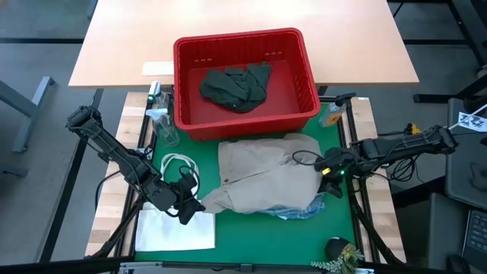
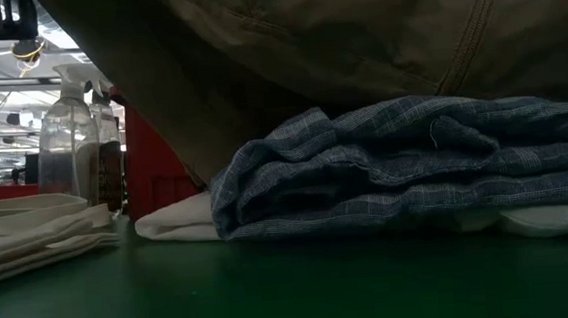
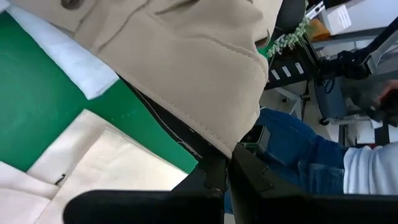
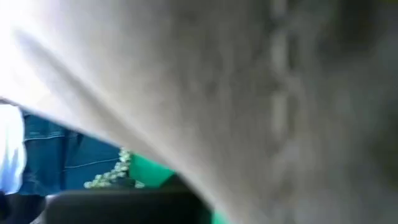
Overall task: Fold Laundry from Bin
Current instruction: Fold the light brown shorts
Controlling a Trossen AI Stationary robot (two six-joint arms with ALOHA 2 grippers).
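Note:
A beige garment (image 1: 266, 171) lies spread on the green mat in front of the red bin (image 1: 237, 38). In the low view it hangs (image 2: 355, 24) over a crumpled blue-and-white garment (image 2: 404, 161), which rests on white cloth (image 2: 173, 222). A dark green garment (image 1: 236, 85) sits on the bin's floor. My left gripper (image 1: 194, 207) is shut on the beige garment's near left corner. My right gripper (image 1: 326, 166) is at the garment's right edge, where beige cloth (image 4: 249, 93) fills its wrist view. My left gripper pinches a stitched, hemmed corner (image 3: 239, 140) of the beige garment between its two fingers. It comes from the table's left, slanting down. The corner is lifted off the mat and the cloth runs away from the fingers toward the table's middle. One layer or several, I cannot tell.
A flat white tote bag (image 1: 175, 228) lies at the near left, its handles (image 1: 179, 162) toward the bin. Clear spray bottles (image 1: 160, 114) stand left of the bin. A small plant sprig (image 1: 338, 259) sits at the near right edge. A person in jeans (image 3: 298, 149) stands at the table's near side.

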